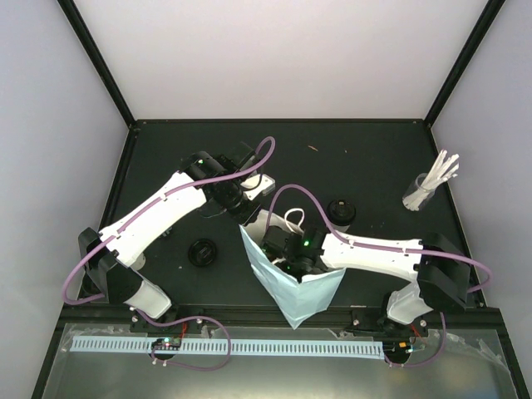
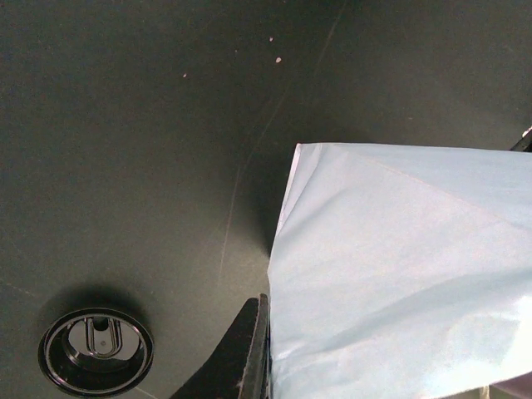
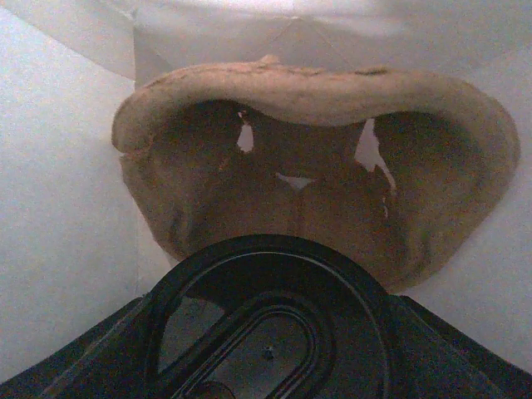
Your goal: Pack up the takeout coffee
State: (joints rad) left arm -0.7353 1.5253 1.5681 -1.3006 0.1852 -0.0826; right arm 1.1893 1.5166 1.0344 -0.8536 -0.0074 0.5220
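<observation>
left tool [image 1: 239,204] pressed together, looks pinched on far-left lip of blue bag [image 1: 293,287]; likely keeps mouth open and bag steady. right tool [image 3: 266,357] down inside bag, clamped around lidded cup [image 3: 266,320], poised over pulp carrier [image 3: 316,166] on bag floor, probably lining up a hole. bag near middle of worktop [image 1: 374,158] near edge. spare cup [image 1: 202,251] left of bag, another cup [image 1: 341,210] right, both outside.

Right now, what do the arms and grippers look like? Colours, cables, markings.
Both match. Left arm and right arm have white shells on the links, with black joints and bases. A purple cable loops loosely along each, from base to wrist. Each has a small green light. Left gripper and right gripper are black, with matt fingers. No lettering is readable.
</observation>
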